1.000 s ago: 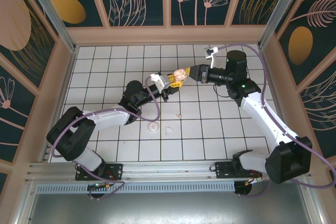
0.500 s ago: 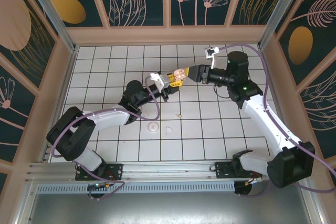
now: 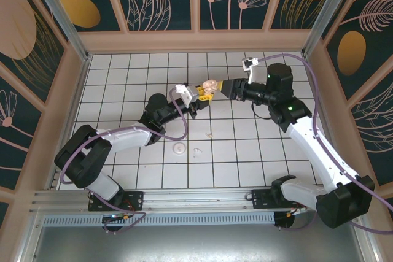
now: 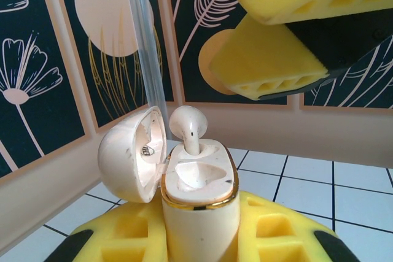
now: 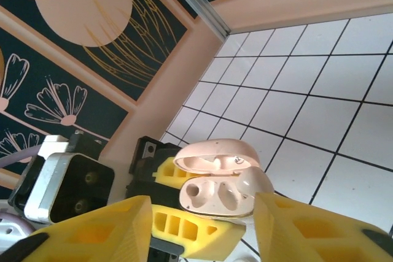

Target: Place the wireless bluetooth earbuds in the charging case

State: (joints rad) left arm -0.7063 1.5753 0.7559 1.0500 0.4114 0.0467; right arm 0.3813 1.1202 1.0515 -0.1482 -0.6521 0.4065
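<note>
1. White square tiles (image 3: 153, 170) with dark grout floor the table under both arms. Nearest the bases, well apart from either pair of jaws, lie a flat white round disc (image 3: 178, 148), a tiny cream-pink piece (image 3: 209, 134) and a tiny whitish piece (image 3: 196, 151). They are too small for you to tell which, if either, is the second bud.
2. Further out, your left gripper (image 3: 201, 94) is clamped on the small pale pink-beige rounded plastic charging case (image 4: 199, 213). The case stands upright between its yellow pads and reaches past the fingertips, off the tiles.
3. The case's domed lid (image 4: 132, 154) hangs open to one side, so the wells face away from the left jaws.
4. One pale cream plastic earbud (image 4: 187, 127) stands stem-down in the well beside the hinge. Its long axis runs in line with the case and its head sits proud of the gold rim. The neighbouring well is empty. I judge this bud not fully seated.
5. Just beyond it, your right gripper (image 3: 225, 88) has its jaws apart and holds nothing. From its wrist camera, the bud lies straight ahead between the two fingers, closer to the right-hand one.
6. The right arm is the nearer free one. Pressing the bud home would mean pushing along its stem, straight toward the left jaws.
7. Farthest off is the dark floral wall (image 4: 37, 59).
</note>
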